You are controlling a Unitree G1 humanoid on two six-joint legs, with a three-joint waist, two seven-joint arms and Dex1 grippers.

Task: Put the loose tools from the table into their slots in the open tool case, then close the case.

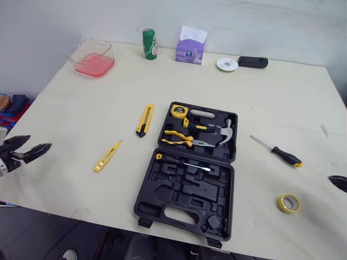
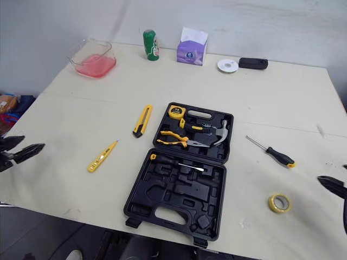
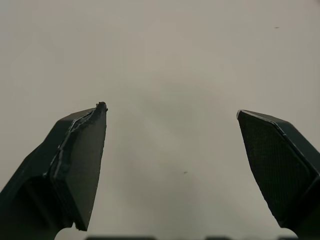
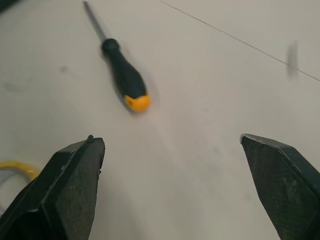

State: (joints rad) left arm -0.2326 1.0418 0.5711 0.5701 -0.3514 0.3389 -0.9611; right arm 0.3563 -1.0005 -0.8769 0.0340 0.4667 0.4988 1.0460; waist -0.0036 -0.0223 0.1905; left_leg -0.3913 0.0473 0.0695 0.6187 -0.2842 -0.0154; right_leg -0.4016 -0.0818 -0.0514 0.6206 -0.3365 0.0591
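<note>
Case (image 1: 149, 190) black, lid open; left tool (image 3: 171, 109), right tool (image 4: 167, 137) both agape.

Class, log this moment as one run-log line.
case open | screwdriver, knife, tester, tape loose on table | left jaws open, empty | right jaws open, empty

left gripper (image 3: 170, 110): fingers wide apart | right gripper (image 4: 167, 137): fingers wide apart

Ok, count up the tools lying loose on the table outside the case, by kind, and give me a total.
Utility knife: 1
Tester pen: 1
Screwdriver: 1
Tape roll: 1
Total: 4
</note>
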